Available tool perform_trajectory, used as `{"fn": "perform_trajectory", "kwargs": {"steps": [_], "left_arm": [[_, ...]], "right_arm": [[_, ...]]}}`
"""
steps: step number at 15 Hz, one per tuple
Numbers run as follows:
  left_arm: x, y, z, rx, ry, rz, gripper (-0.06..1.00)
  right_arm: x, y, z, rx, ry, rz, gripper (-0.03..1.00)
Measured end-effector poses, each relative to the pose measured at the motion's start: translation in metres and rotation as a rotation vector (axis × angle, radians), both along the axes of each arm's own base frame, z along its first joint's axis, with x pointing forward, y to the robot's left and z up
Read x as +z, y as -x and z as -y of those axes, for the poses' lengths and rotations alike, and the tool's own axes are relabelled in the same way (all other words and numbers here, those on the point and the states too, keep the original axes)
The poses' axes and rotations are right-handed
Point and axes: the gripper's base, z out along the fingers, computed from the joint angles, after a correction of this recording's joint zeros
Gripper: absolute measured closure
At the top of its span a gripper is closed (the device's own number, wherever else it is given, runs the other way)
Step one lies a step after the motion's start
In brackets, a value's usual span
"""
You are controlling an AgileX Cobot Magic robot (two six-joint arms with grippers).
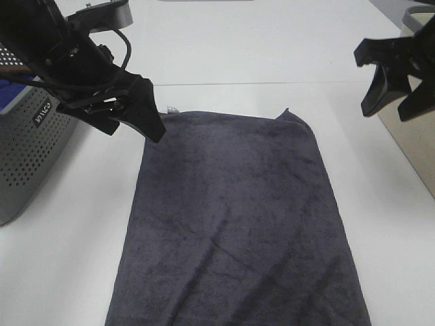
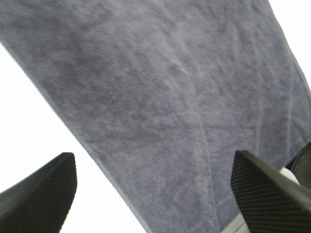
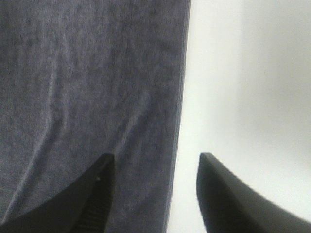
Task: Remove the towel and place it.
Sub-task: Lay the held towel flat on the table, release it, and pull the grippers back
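The dark charcoal-grey towel (image 1: 238,217) lies spread flat on the white table (image 1: 258,54), with its small tag at the far left corner. My left gripper (image 1: 132,128) hovers over that far left corner, open and holding nothing. The left wrist view shows its two black fingers (image 2: 43,194) wide apart above the towel (image 2: 160,87). My right gripper (image 1: 389,112) hangs open in the air, off to the right of the far right corner. In the right wrist view its fingertips (image 3: 95,194) straddle the towel's edge (image 3: 87,82), with nothing gripped.
A grey perforated basket (image 1: 27,156) stands at the left edge with a bit of blue cloth (image 1: 8,92) showing on top. A beige box (image 1: 414,146) sits at the right edge. The towel's near end runs out of the picture.
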Motion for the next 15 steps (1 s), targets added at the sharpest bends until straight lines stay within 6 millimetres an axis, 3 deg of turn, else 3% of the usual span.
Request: {"fn": "perform_trajectory", "kwargs": {"steps": [4, 7, 9, 12, 13, 15], "left_arm": [[-0.021, -0.049, -0.014, 0.085, -0.002, 0.016, 0.13], [-0.045, -0.090, -0.004, 0.095, 0.002, 0.030, 0.13], [-0.063, -0.123, 0.003, 0.093, -0.013, 0.064, 0.13], [-0.081, -0.147, 0.005, 0.097, -0.046, 0.073, 0.13], [-0.090, -0.167, 0.001, 0.125, -0.037, 0.057, 0.13], [-0.099, -0.184, -0.009, 0.152, -0.031, 0.033, 0.13]], "right_arm": [[-0.006, -0.082, -0.003, 0.116, -0.025, -0.019, 0.45], [-0.028, -0.137, -0.009, 0.154, -0.007, -0.032, 0.45], [-0.048, -0.171, -0.002, 0.158, -0.001, -0.056, 0.45], [-0.064, -0.193, 0.007, 0.146, -0.002, -0.068, 0.45], [-0.081, -0.207, 0.012, 0.151, -0.004, -0.088, 0.45], [-0.098, -0.217, 0.010, 0.176, -0.014, -0.100, 0.45]]}}
